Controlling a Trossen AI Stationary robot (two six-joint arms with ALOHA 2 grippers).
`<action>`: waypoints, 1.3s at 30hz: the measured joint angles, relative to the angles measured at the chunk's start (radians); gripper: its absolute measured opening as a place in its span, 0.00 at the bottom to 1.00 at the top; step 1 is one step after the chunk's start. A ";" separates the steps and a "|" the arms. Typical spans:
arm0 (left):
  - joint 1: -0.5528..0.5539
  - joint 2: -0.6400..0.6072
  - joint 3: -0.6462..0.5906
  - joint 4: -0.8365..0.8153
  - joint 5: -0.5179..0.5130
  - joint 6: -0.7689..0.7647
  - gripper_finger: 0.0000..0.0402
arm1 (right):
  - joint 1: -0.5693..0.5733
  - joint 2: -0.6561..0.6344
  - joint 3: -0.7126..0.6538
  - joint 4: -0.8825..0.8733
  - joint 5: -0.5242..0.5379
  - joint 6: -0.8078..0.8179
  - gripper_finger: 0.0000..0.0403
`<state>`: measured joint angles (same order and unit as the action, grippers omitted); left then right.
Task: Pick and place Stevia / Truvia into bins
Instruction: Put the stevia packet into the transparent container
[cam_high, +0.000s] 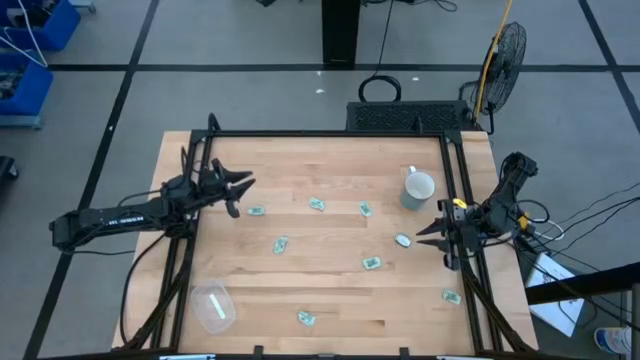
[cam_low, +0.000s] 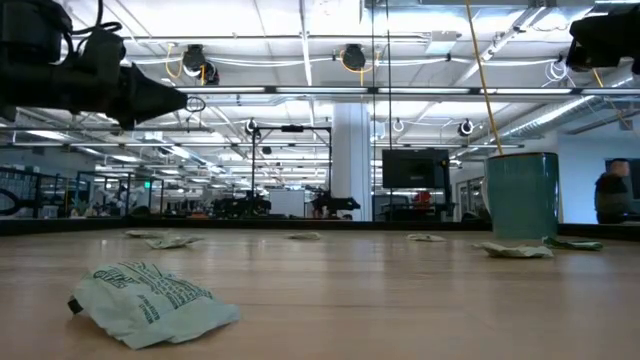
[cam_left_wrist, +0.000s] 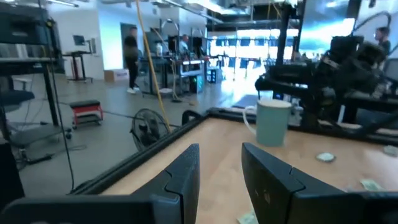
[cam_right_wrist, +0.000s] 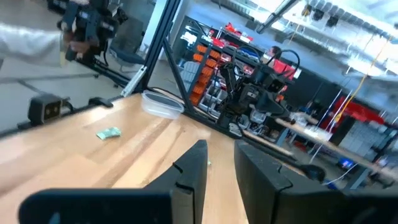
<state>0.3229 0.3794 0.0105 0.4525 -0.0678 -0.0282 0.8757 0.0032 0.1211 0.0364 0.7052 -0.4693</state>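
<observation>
Currently, the left end effector (cam_high: 243, 185) hovers spread and empty just beside the nearest sachet (cam_high: 256, 211); other sachets lie scattered across the tabletop (cam_high: 330, 290). The right end effector (cam_high: 428, 232), spread, waits near the mug (cam_high: 418, 187). The tub (cam_high: 213, 306) sits at the near-left corner.

Four views, one tabletop (cam_high: 330, 290).
Overhead looks straight down; low looks level across; both wrist cameras face forward; several share the mug (cam_high: 418, 187).
</observation>
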 joint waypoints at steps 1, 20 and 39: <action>0.000 0.000 0.000 0.007 -0.003 -0.005 0.30 | 0.000 0.000 0.000 -0.001 0.000 -0.012 0.18; 0.054 0.259 0.310 -0.943 0.027 -0.256 0.30 | 0.000 0.000 -0.001 0.379 -0.012 0.002 0.18; 0.019 0.701 0.322 -0.787 0.040 -0.276 0.30 | 0.000 0.000 -0.001 0.409 0.264 -0.235 0.18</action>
<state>0.3416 1.0800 0.3328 -0.3346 -0.0282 -0.3043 0.8757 0.0032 0.1204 0.4458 0.9691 -0.7048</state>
